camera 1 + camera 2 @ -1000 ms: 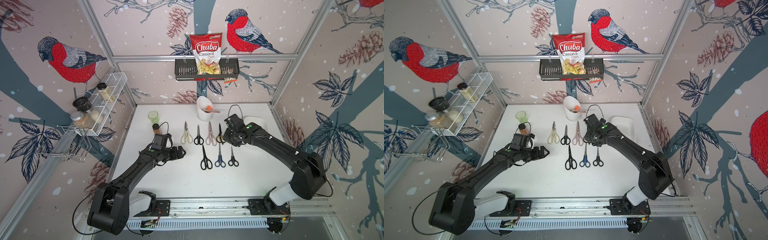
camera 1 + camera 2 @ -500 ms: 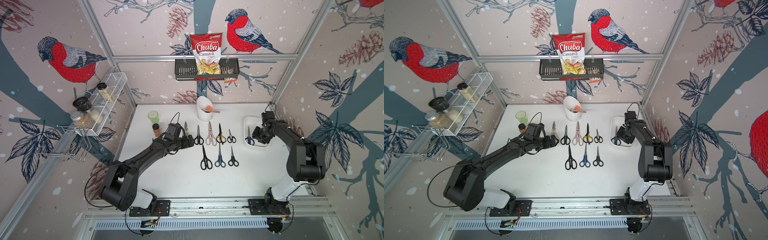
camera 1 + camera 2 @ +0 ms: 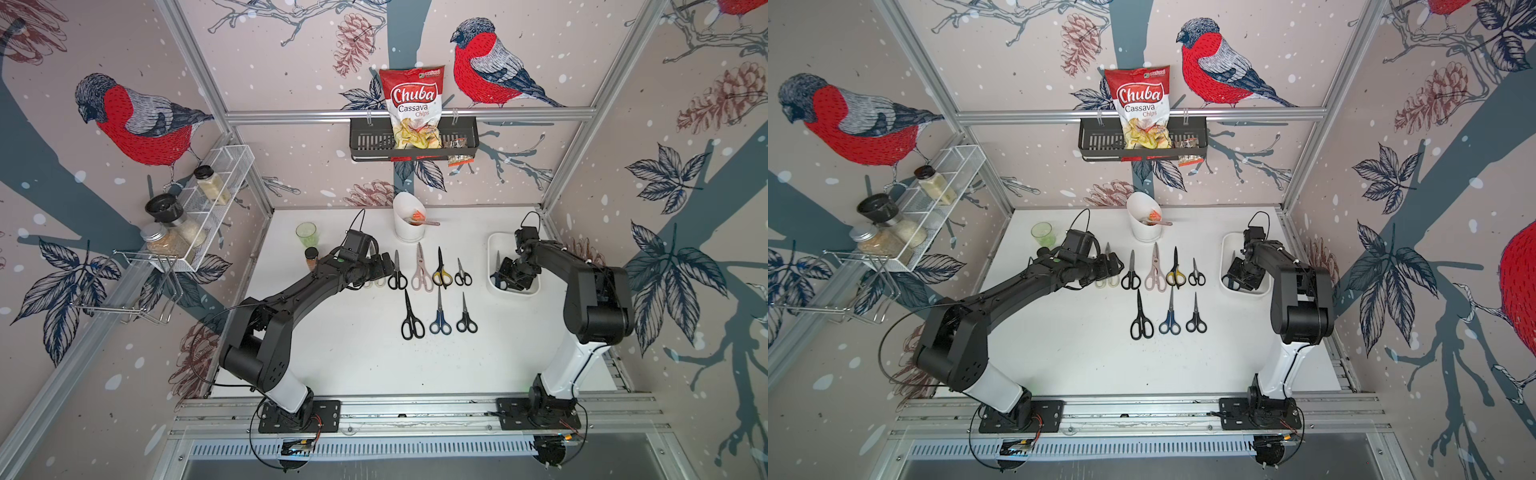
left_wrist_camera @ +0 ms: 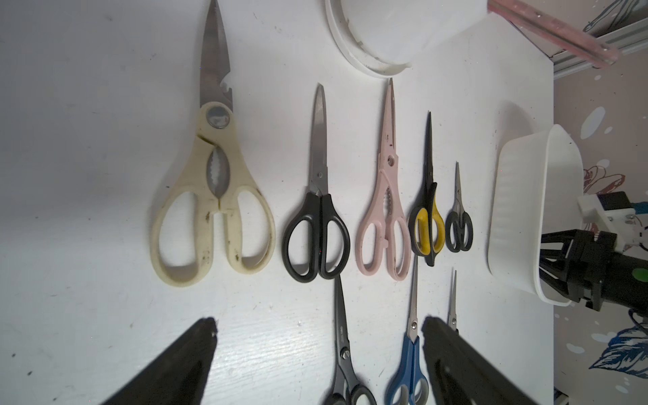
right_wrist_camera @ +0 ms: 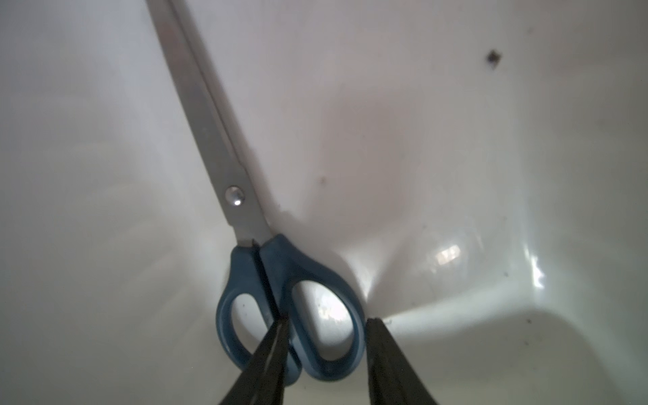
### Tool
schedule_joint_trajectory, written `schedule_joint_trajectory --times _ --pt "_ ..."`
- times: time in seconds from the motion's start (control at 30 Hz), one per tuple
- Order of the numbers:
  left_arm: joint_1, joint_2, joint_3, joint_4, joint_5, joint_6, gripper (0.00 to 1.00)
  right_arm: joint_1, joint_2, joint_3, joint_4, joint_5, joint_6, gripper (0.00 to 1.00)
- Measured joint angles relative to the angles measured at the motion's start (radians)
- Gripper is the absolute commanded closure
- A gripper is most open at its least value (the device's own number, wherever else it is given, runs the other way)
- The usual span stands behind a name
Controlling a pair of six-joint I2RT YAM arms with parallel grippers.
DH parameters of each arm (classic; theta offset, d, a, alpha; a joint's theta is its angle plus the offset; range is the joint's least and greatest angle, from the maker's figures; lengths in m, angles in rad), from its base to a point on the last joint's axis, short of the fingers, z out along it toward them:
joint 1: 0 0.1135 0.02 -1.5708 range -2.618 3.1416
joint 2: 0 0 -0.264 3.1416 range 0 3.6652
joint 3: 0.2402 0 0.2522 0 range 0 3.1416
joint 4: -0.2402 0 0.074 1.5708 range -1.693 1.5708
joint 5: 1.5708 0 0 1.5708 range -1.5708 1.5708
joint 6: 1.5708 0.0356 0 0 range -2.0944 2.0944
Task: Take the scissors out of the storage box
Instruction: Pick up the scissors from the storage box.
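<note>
Grasp step: our right gripper (image 5: 326,322), part-open and clamping nothing, straddles one handle loop of the dark-blue-handled steel scissors (image 5: 235,196) inside the shallow white plastic storage box (image 3: 515,291) at the table's (image 3: 353,365) right edge; next we close and lift.

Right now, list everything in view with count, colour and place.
scissors on the table: eight; cream, pink, yellow-black, blue, four black; two rows, mid-table
blue-handled scissors: one; in the storage box
storage box: one; white; right side of table
cylindrical holder: one; white; back centre, pink-handled utensil inside
cup: one; green; back left
small jar: one; dark lid; beside the cup
cassava chips bag: one; red and white; in black wall basket
wire rack: one; white; left wall, holding three jars
left end effector: open, by the cream scissors
right end effector: in the storage box, astride one blue handle loop; grip unclear
</note>
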Motion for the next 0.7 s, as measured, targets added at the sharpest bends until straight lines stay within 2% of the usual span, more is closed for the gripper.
schedule_joint_trajectory --times 0.3,0.7 --pt "0.000 -0.049 0.003 -0.019 -0.064 -0.015 0.05 -0.025 0.048 0.101 0.011 0.089 0.004 0.60" --pt "0.000 -0.048 -0.002 -0.021 -0.067 -0.025 0.05 -0.022 0.012 0.132 -0.019 0.031 -0.049 0.59"
